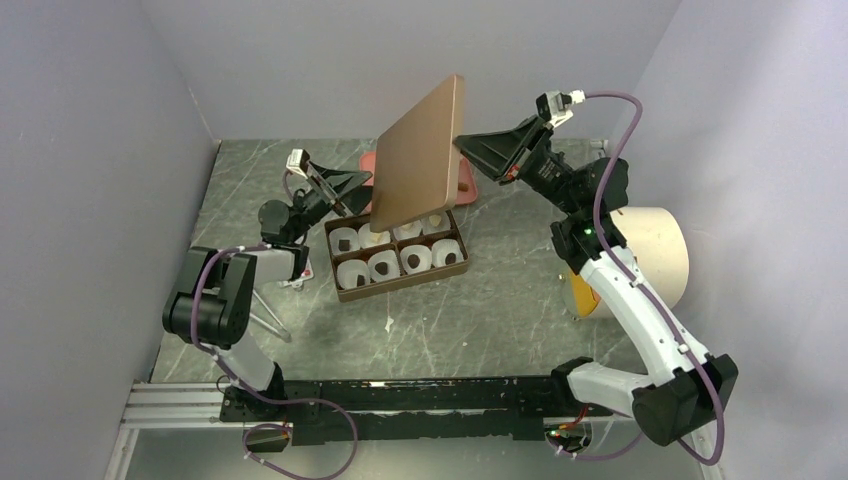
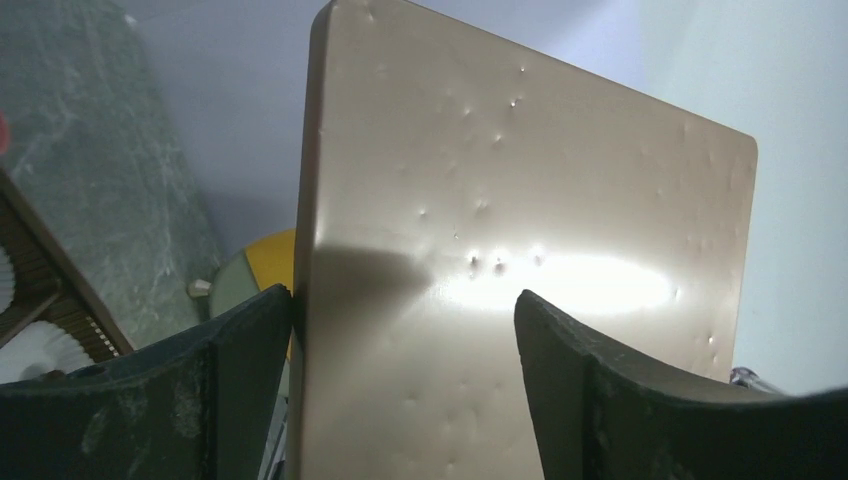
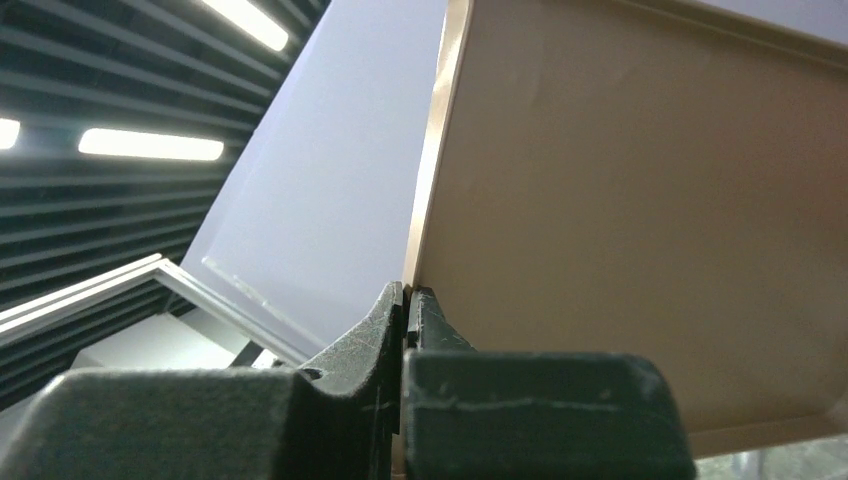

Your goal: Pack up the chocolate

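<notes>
The brown box (image 1: pixel 400 288) holds several white paper cups (image 1: pixel 383 266), and dark chocolate chunks (image 1: pixel 412 260) show in some of them. A tan lid (image 1: pixel 420 155) hangs tilted above the box's back half and partly hides the cups there. My right gripper (image 1: pixel 462 143) is shut on the lid's upper right edge; in the right wrist view it (image 3: pixel 405 290) pinches the lid's rim (image 3: pixel 640 200). My left gripper (image 1: pixel 362 181) is open at the lid's lower left edge. In the left wrist view the left gripper (image 2: pixel 403 310) has one finger (image 2: pixel 240 350) against the lid's (image 2: pixel 520 200) edge.
A flat pink tray (image 1: pixel 368 162) lies behind the box, mostly hidden by the lid. A large beige roll (image 1: pixel 655 250) and a yellow object (image 1: pixel 580 295) stand at the right, beside the right arm. A thin metal rod (image 1: pixel 268 322) lies near the left arm.
</notes>
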